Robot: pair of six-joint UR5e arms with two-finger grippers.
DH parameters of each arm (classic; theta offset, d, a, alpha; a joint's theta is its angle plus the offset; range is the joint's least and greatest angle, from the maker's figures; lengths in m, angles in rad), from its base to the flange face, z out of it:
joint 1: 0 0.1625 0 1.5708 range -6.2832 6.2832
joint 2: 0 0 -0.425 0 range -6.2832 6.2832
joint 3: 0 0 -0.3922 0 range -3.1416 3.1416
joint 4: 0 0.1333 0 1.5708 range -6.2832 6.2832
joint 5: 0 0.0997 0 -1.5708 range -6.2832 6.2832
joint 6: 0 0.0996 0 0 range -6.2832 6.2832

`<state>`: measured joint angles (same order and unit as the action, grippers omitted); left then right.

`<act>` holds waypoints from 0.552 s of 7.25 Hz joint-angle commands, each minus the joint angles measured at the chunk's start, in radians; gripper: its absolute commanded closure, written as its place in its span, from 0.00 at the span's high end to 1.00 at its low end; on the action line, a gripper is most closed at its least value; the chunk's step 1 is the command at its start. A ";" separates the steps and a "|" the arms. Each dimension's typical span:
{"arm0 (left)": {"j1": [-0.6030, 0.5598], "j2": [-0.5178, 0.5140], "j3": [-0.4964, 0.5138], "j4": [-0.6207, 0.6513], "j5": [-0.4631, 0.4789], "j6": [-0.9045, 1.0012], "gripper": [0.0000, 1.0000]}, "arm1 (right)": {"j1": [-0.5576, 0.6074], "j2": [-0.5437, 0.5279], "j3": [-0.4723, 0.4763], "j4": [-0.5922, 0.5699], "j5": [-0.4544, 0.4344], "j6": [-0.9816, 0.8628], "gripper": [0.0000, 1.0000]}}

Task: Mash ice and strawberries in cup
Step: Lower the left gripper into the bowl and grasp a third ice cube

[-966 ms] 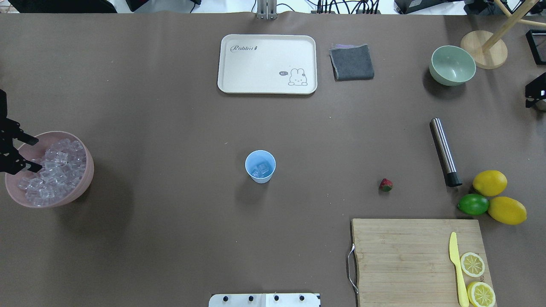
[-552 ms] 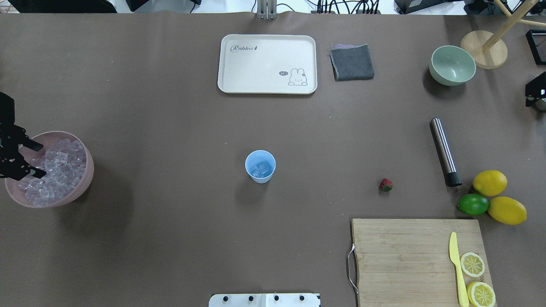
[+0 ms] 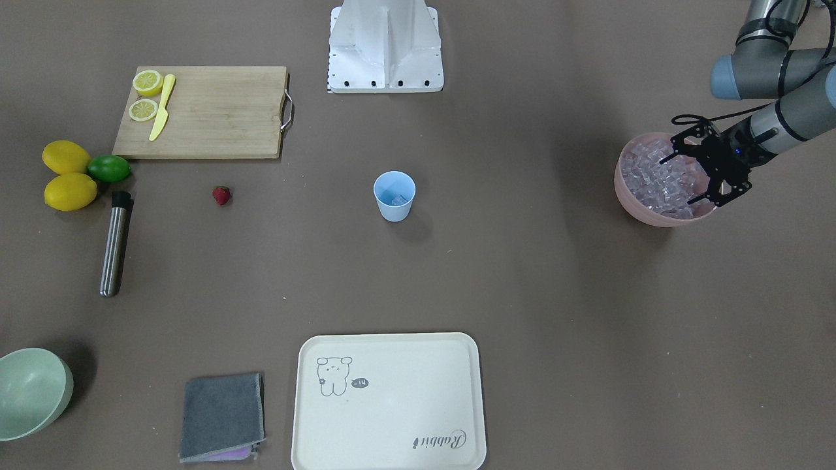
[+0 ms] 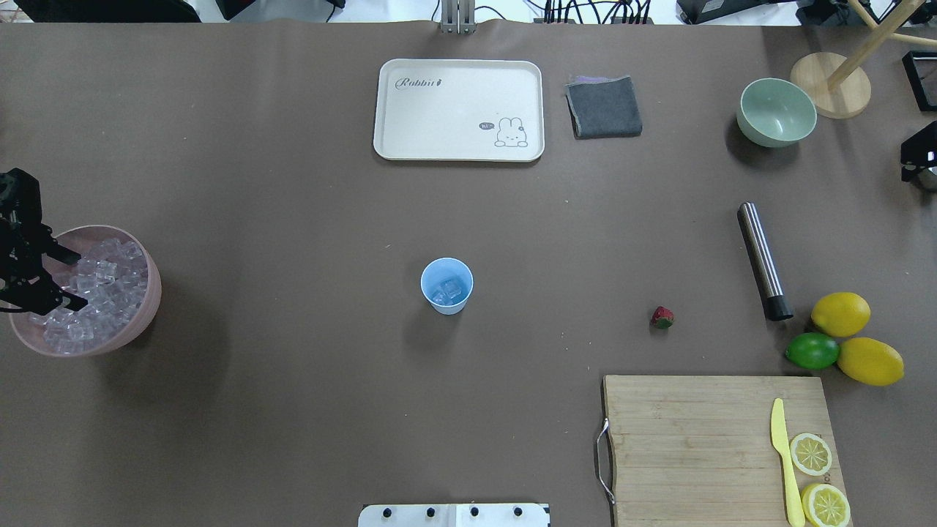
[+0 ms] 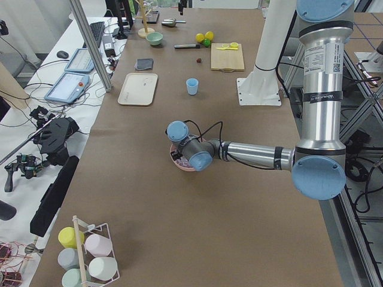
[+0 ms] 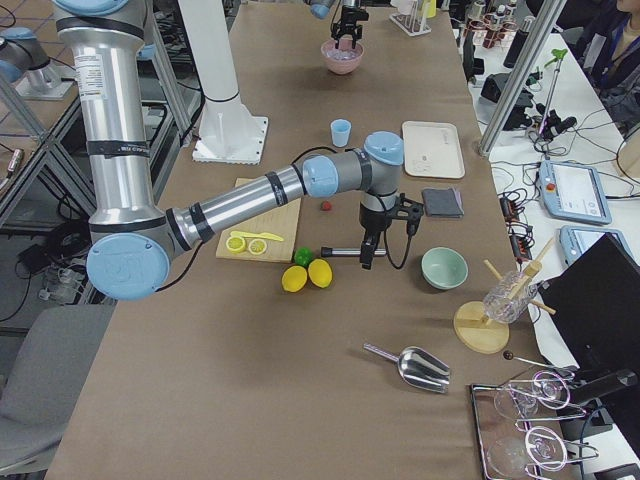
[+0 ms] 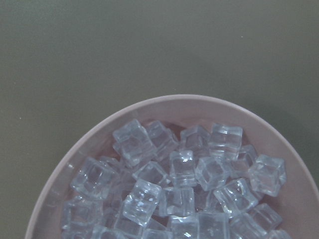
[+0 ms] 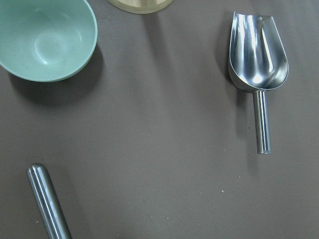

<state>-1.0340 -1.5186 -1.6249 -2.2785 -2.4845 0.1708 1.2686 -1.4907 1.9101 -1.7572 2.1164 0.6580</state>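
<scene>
The light-blue cup stands mid-table with a few clear ice cubes inside; it also shows in the front view. Many more ice cubes fill the pink bowl at the left edge, seen close in the left wrist view. My left gripper is open and empty, just over the ice in that bowl. The red strawberry lies on the table right of the cup. My right gripper hangs near the steel muddler; it is open.
A steel muddler lies right of the strawberry. Two lemons and a lime sit by the cutting board with knife and lemon slices. A tray, grey cloth, green bowl and steel scoop lie farther off.
My left gripper has shifted a little further over the ice in the pink bowl, still open. Nothing else has moved.
</scene>
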 commanded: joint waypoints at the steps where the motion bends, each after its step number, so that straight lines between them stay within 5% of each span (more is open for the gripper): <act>1: 0.009 0.002 0.000 -0.001 0.012 -0.001 0.92 | 0.000 0.001 0.001 0.001 0.001 0.000 1.00; 3: 0.009 0.000 -0.003 -0.001 0.010 0.001 0.24 | 0.000 0.000 0.003 0.001 0.001 0.000 1.00; 4: 0.009 0.000 -0.003 -0.002 0.010 0.001 0.00 | 0.000 0.001 0.003 0.001 0.001 0.000 1.00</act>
<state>-1.0251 -1.5179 -1.6267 -2.2798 -2.4739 0.1716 1.2686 -1.4901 1.9126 -1.7565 2.1169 0.6581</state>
